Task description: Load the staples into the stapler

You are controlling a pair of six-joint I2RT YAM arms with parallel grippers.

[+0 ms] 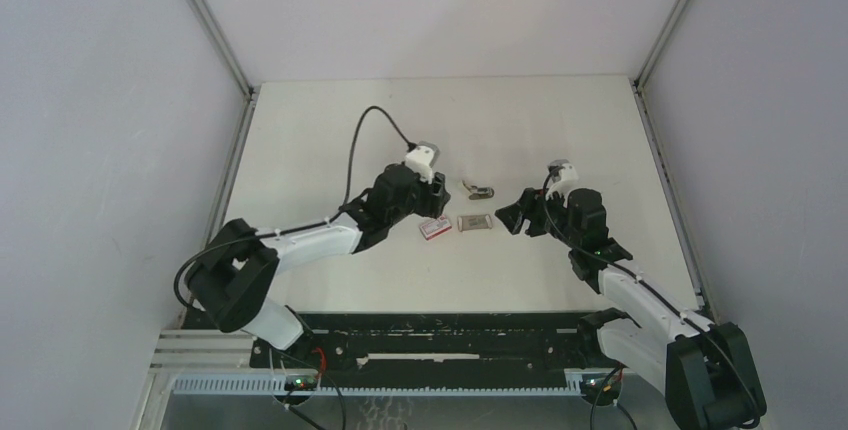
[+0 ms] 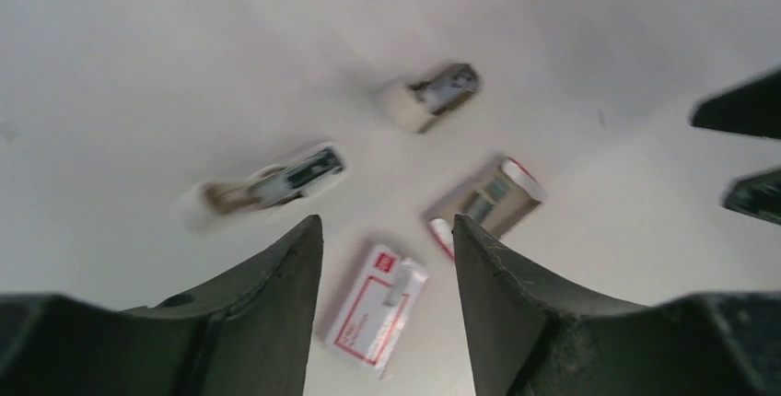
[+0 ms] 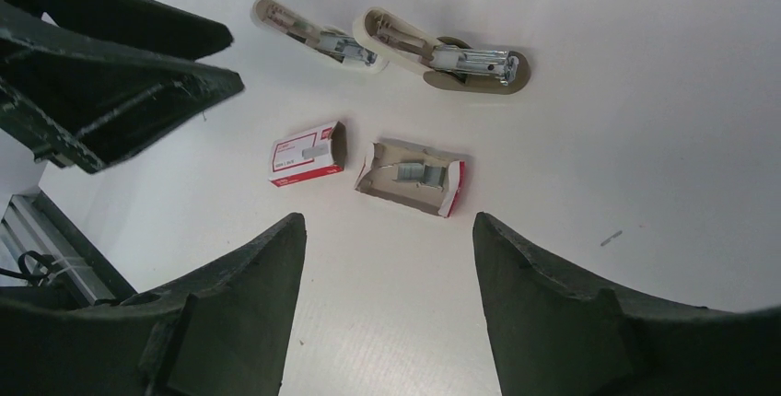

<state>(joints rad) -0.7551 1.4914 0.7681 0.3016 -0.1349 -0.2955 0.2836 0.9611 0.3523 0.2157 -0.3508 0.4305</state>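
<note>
Shows the stapler [image 3: 447, 53] lying opened out on the worktop [image 3: 645, 138]. Puts the staples [image 3: 419, 173] inside a torn-open cardboard tray [image 3: 458, 189], near the stapler and just beside the red-and-white box sleeve [image 3: 308, 154]. Has the left gripper [image 2: 387, 230] and right gripper [image 3: 387, 221] hovering over these, jaws wide on both, gripping nothing.

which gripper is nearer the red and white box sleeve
Left. The left gripper hovers just above the red and white box sleeve; the right gripper sits farther off, on the other side of the open tray.
</note>
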